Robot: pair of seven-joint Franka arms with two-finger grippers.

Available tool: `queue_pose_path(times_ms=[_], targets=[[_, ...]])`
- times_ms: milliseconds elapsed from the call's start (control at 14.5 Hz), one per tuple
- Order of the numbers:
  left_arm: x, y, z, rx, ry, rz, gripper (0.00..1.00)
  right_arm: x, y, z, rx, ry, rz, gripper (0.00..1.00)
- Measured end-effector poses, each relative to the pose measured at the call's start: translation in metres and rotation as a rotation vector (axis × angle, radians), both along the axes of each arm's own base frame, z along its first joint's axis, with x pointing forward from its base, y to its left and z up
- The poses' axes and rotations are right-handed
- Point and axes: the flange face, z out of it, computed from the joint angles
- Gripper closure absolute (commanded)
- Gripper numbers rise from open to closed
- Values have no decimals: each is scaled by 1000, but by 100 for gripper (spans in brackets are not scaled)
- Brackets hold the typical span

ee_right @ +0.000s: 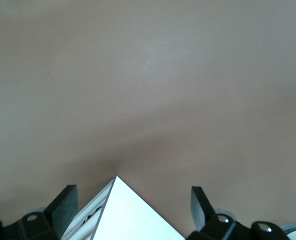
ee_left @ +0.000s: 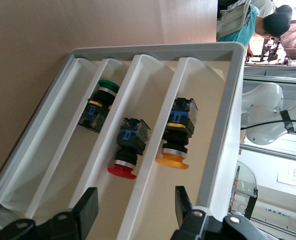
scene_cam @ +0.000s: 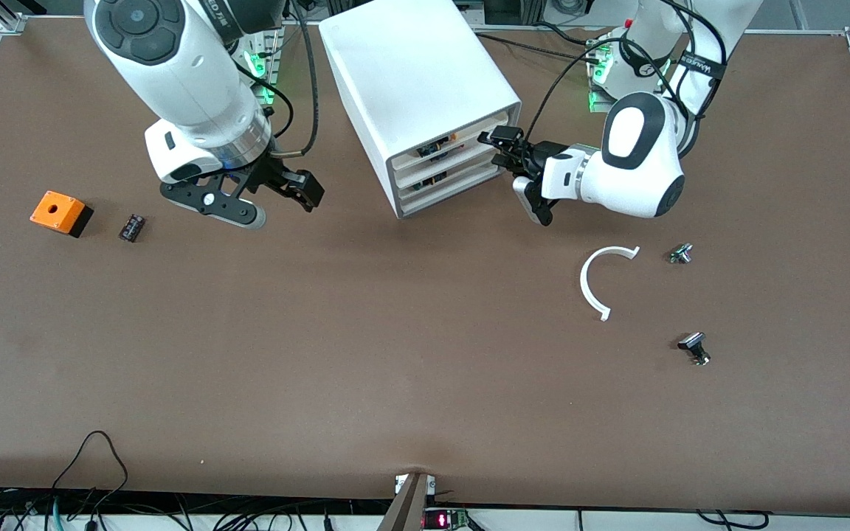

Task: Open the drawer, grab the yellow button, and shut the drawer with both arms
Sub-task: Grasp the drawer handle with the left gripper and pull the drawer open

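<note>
The white cabinet [scene_cam: 410, 74] stands at the table's robot edge, its three drawers facing the left arm's end. The uppermost drawer [scene_cam: 462, 134] sits in about level with the two lower ones. In the left wrist view I look into it [ee_left: 205, 100], where the button [ee_left: 174, 137] with its orange-yellow cap lies. My left gripper [scene_cam: 505, 151] is open just in front of the drawer fronts [ee_left: 135, 210], holding nothing. My right gripper [scene_cam: 281, 203] is open and empty over the table beside the cabinet, toward the right arm's end [ee_right: 132, 205].
The lower drawers hold a red-capped button [ee_left: 127, 150] and a green-capped one [ee_left: 100, 105]. An orange box with a hole [scene_cam: 60, 212] and a small black component [scene_cam: 131, 227] lie toward the right arm's end. A white curved strip [scene_cam: 602, 284] and two small parts [scene_cam: 681, 254] [scene_cam: 694, 346] lie toward the left arm's end.
</note>
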Motion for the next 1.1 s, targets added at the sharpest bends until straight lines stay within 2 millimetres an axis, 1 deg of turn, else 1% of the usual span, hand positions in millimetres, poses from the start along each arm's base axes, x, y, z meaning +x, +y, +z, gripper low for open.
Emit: queue_pose_path(times_ms=[275, 482, 620, 689, 757, 964, 1102], targets=[[-14, -7, 1, -14, -20, -34, 41, -3, 15, -5, -3, 5, -13, 0], [-23, -5, -10, -39, -51, -69, 41, -3, 21, -9, -4, 7, -22, 0], [-24, -3, -15, -38, -69, -69, 42, -4, 24, -11, -5, 9, -24, 0], [-24, -4, -16, -35, -76, -68, 45, -3, 25, -12, -6, 11, -25, 0], [-26, -7, -17, -32, -82, -71, 50, -3, 25, -12, -7, 11, -25, 0], [-35, -21, -22, -4, -122, -71, 61, -3, 25, -13, -7, 12, -28, 0], [-37, -25, -23, 2, -135, -71, 72, -2, 24, -12, -7, 11, -30, 0]])
